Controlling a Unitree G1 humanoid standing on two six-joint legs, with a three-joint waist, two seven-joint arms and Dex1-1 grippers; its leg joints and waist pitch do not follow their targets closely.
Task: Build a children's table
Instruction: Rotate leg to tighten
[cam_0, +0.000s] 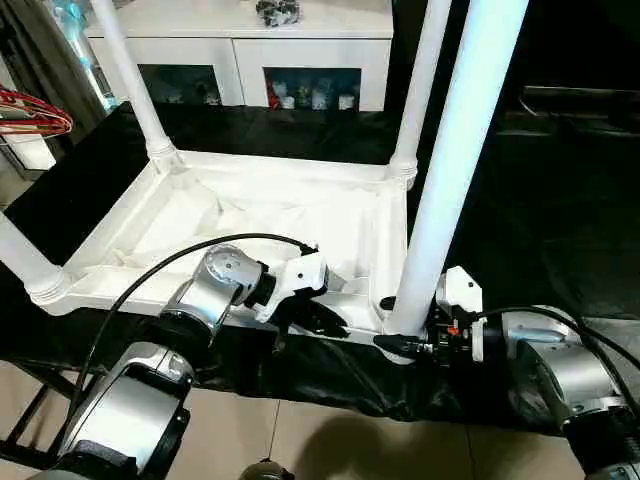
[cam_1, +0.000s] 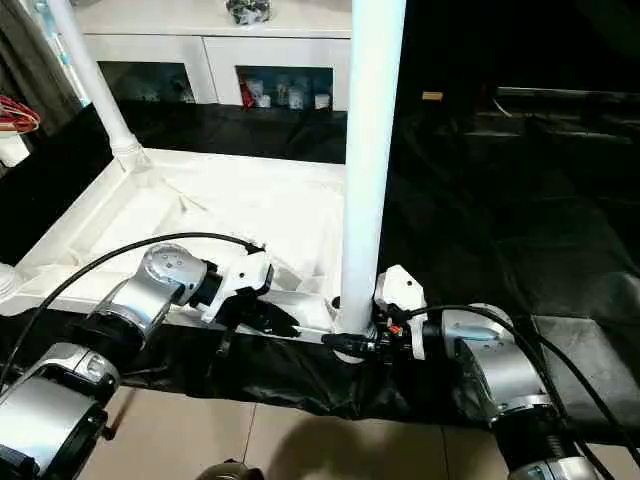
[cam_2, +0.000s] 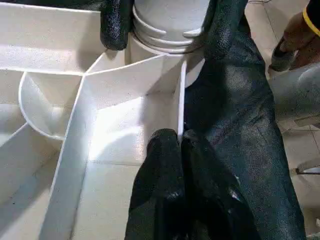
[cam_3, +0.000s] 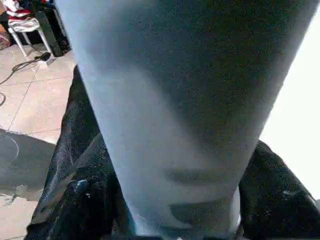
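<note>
The white tabletop (cam_0: 250, 215) lies upside down on black cloth, ribbed underside up. Legs stand in its far left (cam_0: 130, 70), far right (cam_0: 425, 80) and near left (cam_0: 20, 255) sockets. The near right leg (cam_0: 460, 150) stands upright in its corner socket. My right gripper (cam_0: 405, 345) is shut on this leg's flared base, with one black finger on each side of the leg (cam_2: 116, 25). My left gripper (cam_0: 320, 318) is shut on the tabletop's thin near wall (cam_2: 181, 100), just beside that corner.
A white glass-door cabinet (cam_0: 250, 50) stands behind the tabletop. A red wire item (cam_0: 30, 115) sits at the left edge. Black cloth (cam_0: 520, 220) spreads to the right. Tiled floor (cam_0: 330, 440) lies below the near edge. What looks like a person's hand (cam_2: 300, 40) is off to one side.
</note>
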